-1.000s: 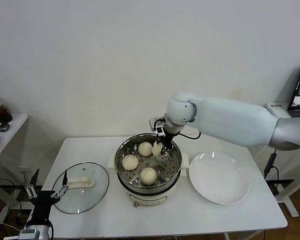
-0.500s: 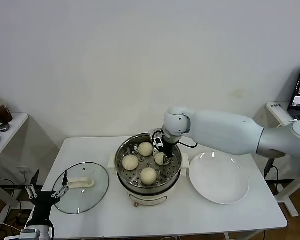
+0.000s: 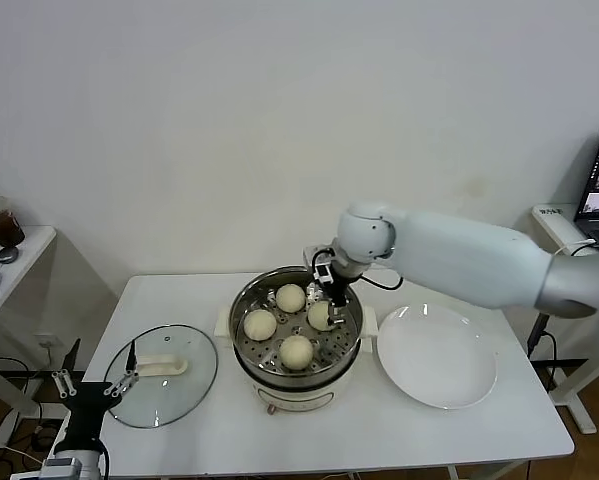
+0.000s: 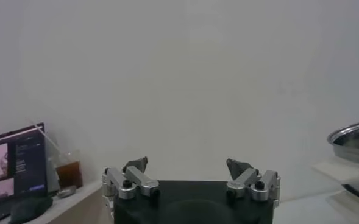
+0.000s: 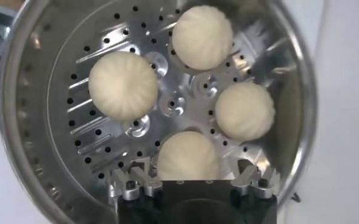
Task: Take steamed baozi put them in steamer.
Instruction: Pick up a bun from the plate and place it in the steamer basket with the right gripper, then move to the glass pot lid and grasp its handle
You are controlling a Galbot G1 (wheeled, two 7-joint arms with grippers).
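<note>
My right pincer (image 3: 329,292) hangs over the far right part of the round shiny steel steamer (image 3: 247,300), fingers spread wide and released, gripping nothing. In my right wrist view the pincer (image 5: 193,178) straddles one small round cream-white baozi (image 5: 188,157) that lies on the perforated metal tray (image 5: 106,134), and I cannot tell whether the fingers touch the dough. Three more smooth cream-white buns sit on the same tray, near one another but apart: one (image 5: 122,85) on one side, one (image 5: 202,36) farthest from my wrist, one (image 5: 245,111) on the other side. From my head I see the four as a loose ring inside the pot: the far one (image 3: 291,297), the left one (image 3: 260,324), the near one (image 3: 296,350), and the right one (image 3: 321,315) just below my fingers.

The steamer stands on its white base (image 3: 297,398) in the middle of the white table (image 3: 379,430). To its right lies a flat round white plate (image 3: 437,355). To its left lies a round glass lid (image 3: 161,374) with a white handle (image 3: 160,368).

My left pincer (image 3: 91,385) waits low beside the table's left front corner, its fingers (image 4: 135,165) apart and holding nothing.
</note>
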